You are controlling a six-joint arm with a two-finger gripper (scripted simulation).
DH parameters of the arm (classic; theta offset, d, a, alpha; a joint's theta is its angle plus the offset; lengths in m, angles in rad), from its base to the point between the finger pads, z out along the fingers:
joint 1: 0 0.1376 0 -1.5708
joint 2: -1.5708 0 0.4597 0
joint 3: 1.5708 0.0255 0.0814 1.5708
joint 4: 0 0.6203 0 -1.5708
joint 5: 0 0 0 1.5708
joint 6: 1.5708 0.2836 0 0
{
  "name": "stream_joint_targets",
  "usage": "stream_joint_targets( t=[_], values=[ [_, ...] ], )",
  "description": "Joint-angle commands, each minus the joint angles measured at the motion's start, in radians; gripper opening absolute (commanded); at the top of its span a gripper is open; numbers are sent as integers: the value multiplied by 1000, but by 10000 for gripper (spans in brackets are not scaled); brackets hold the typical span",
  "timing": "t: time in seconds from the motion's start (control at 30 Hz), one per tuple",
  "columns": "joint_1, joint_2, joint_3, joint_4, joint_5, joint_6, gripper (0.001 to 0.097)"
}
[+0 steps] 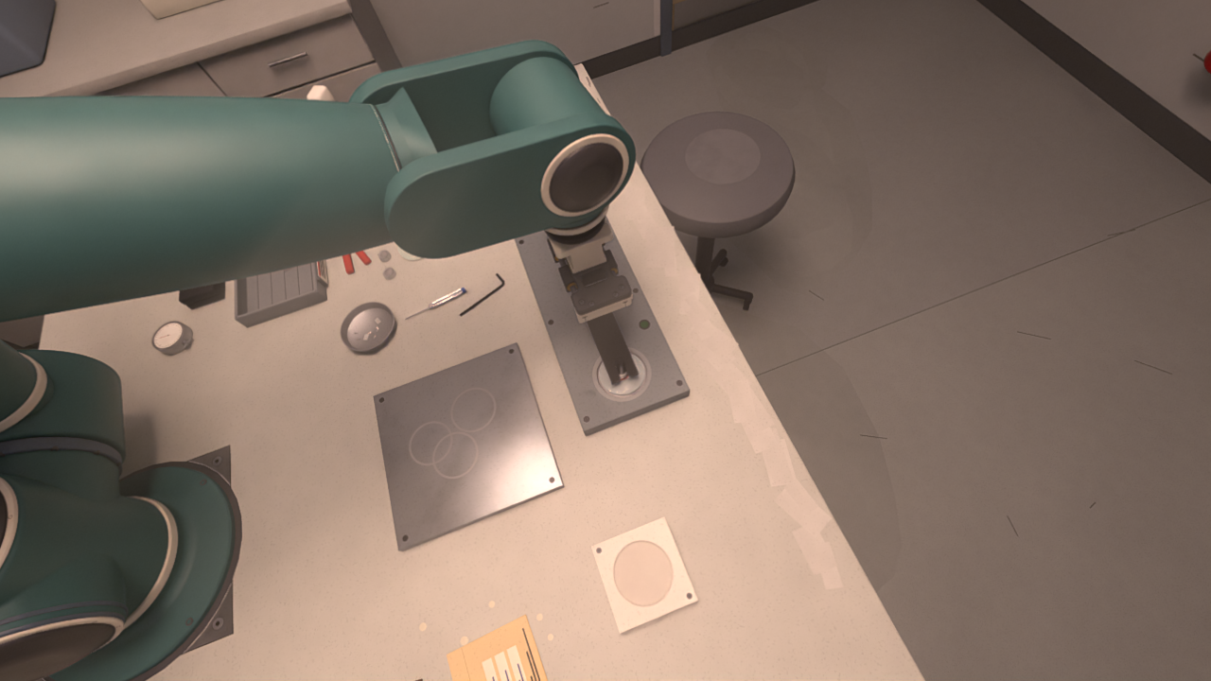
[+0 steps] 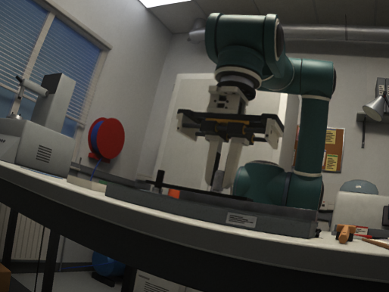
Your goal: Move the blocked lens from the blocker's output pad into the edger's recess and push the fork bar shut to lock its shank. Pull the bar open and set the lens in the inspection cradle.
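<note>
Near the table's right edge, the edger plate (image 1: 611,339) carries a round recess (image 1: 622,375), and the blocked lens (image 2: 218,179) stands in it with its shank upright. At the fork bar's handle is my gripper (image 2: 221,184), which reaches straight down over the middle of the plate with its fingers closed. The fork bar (image 2: 196,191) lies along the plate as a thin dark strip with a short black post (image 2: 160,179) and an orange marker (image 2: 173,193) toward the far end. The white output pad (image 1: 644,573) with its pink disc is empty. A grey plate with three engraved rings (image 1: 464,440) lies beside the edger.
The table's right edge runs close beside the edger plate, with a round stool (image 1: 718,174) just beyond it. Small tools lie behind: a hex key (image 1: 483,294), a screwdriver (image 1: 435,301), a grey tray (image 1: 280,292), a round dial (image 1: 368,327).
</note>
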Motion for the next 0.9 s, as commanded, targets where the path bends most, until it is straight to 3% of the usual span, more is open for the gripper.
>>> stream_joint_targets(
  t=[0.0,0.2,0.87],
  values=[
    [0,-1,-1,0,0,0,130],
    [0,-1,-1,0,0,0,15],
    [4,1,-2,0,0,4,15]
  ],
)
